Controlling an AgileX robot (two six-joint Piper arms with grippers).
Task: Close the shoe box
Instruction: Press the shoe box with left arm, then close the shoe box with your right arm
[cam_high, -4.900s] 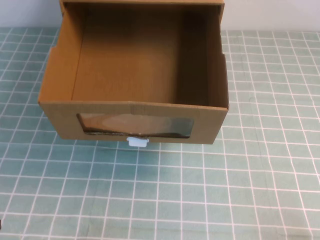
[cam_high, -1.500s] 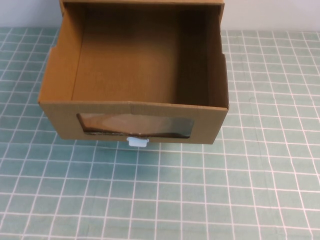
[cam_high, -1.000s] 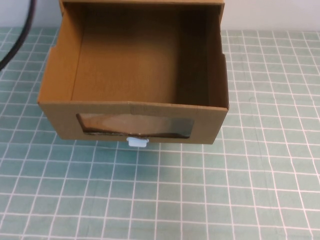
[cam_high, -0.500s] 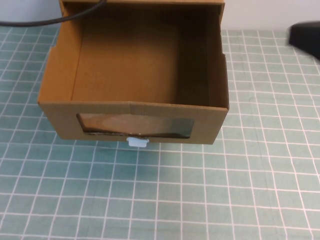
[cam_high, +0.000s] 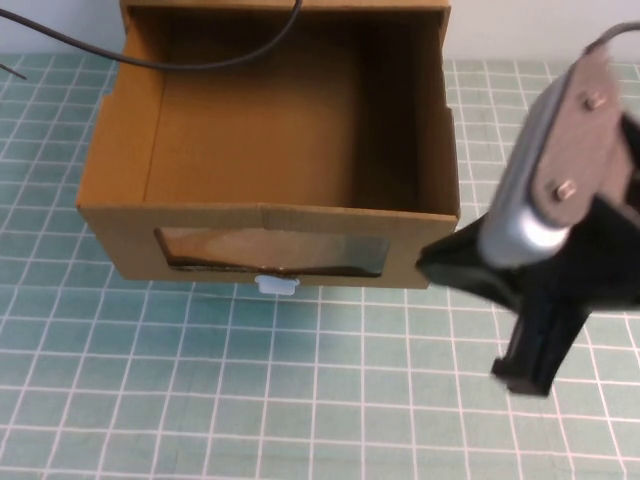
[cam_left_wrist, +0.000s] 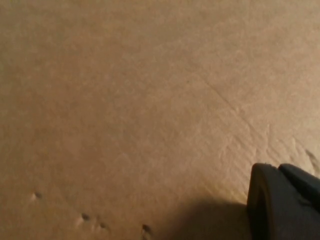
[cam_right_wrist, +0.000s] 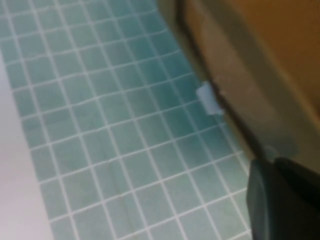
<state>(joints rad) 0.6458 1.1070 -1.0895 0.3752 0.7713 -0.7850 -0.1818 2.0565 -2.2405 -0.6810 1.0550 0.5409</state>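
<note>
While the shoe box gapes (nothing inside) | right hand closed beside it | left hand against cardboard

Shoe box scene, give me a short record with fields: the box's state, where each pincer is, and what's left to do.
shoe box: brown cardboard drawer, pulled out toward the robot, empty inside
front: clear window with a small white pull tab below it
surface: green gridded mat
right pincer: low, at the box's front right corner; shut
left pincer: seen only in the left wrist view, close against plain cardboard
cable: dark, draped over the box's far edge
remaining: drawer not yet pushed in
</note>
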